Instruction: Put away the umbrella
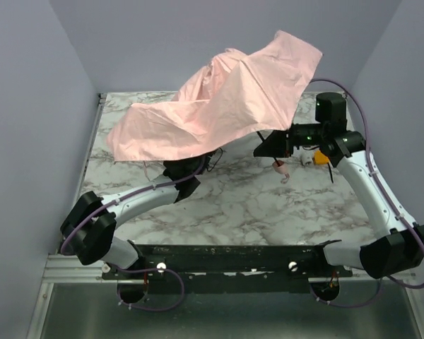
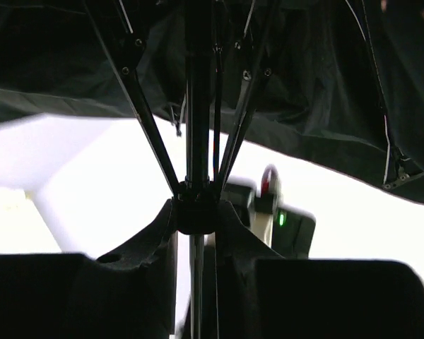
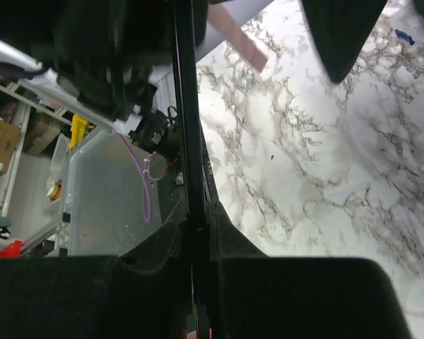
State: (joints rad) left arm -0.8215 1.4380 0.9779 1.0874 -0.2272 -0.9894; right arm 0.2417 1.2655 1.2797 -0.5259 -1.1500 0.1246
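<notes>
The left pincer (image 2: 195,212) is clamping the umbrella (image 1: 219,99) at its rib hub under the canopy, while the right pincer (image 3: 196,229) is gripping its black shaft above the surface (image 1: 268,205).

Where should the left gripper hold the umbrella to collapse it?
On the umbrella, grip the runner, the black collar on the shaft where the ribs meet. Come from beneath the canopy, fingers straddling the shaft: ribs fan out beyond the collar and fabric blocks approach from above. The left gripper sits there now.
</notes>
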